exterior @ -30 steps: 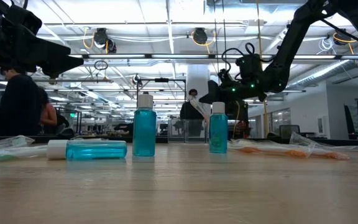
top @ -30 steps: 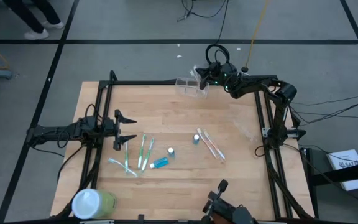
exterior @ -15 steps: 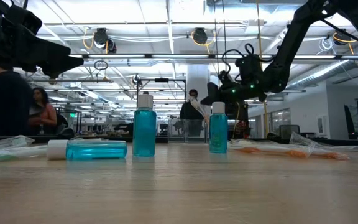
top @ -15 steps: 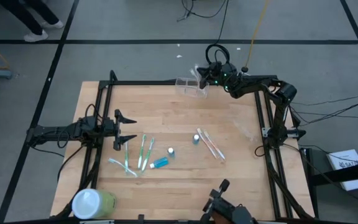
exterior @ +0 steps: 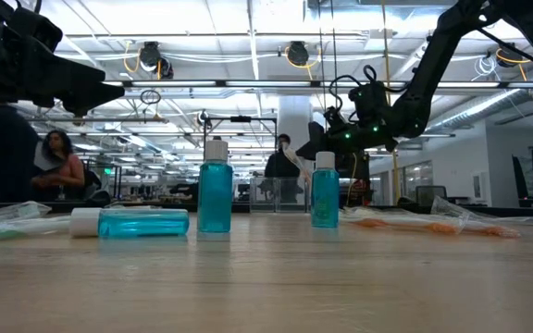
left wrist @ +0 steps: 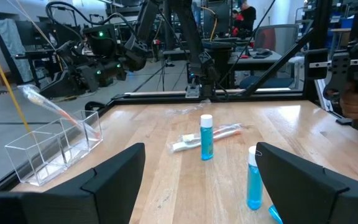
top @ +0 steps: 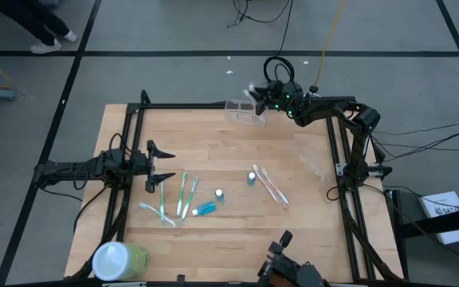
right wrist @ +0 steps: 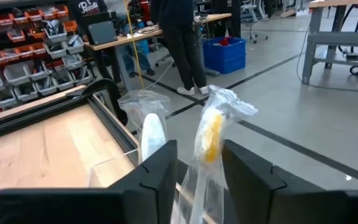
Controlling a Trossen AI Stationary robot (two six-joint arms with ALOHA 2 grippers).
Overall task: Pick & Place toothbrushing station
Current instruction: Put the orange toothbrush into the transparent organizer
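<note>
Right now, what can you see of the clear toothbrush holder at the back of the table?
The clear toothbrush holder is a low, see-through plastic box with inner dividers. It stands upright near the table's far edge. A wrapped toothbrush leans in one end compartment, sticking out well above the walls. The right hand is at that end.

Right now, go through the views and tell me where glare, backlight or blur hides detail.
Low view: bright ceiling lights backlight the scene, so the right gripper reads as a dark silhouette; the near tabletop is soft. Right wrist view: the wrapped toothbrush between the jaws is close and blurred. High view: even light, but the clear toothbrushing station nearly vanishes against the floor. Left wrist view: sharp, station walls clearly visible.
</note>
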